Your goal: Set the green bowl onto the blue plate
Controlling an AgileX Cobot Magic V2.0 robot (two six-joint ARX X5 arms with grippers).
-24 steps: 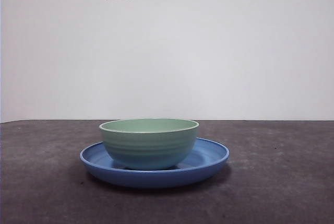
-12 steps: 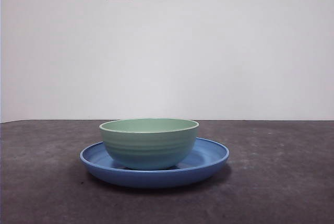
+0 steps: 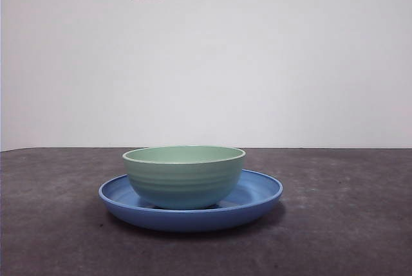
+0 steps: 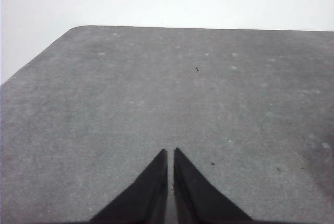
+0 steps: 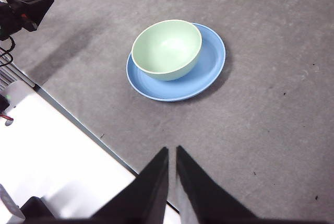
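The right gripper (image 5: 172, 153) hangs above the counter's (image 5: 271, 104) near edge with its jaws drawn together to a thin slit, holding nothing. Ahead of it and well apart, out on the grey counter, sits the blue plate (image 5: 209, 70), and the green bowl (image 5: 167, 49) rests upright inside it, off-centre toward one side of the plate's well. In the front view the bowl (image 3: 184, 176) stands level on the plate (image 3: 257, 193), its base down in the well and its rim clear above the plate's rim; no gripper touches either.

The left gripper (image 4: 170, 156) is likewise nearly closed and empty, looking out over a bare stretch of counter (image 4: 156, 78) with neither dish ahead of it; it appears to be waiting. Beyond the dishes in the right wrist view, a dark pointed tip (image 5: 28, 10) shows at the far corner, probably part of the other arm.

Judged from how things lie, the placing step looks done: the bowl is on the plate and both grippers are clear of it. The next move probably calls for no more than staying clear of the dishes, so nothing nudges the bowl or slides the plate.
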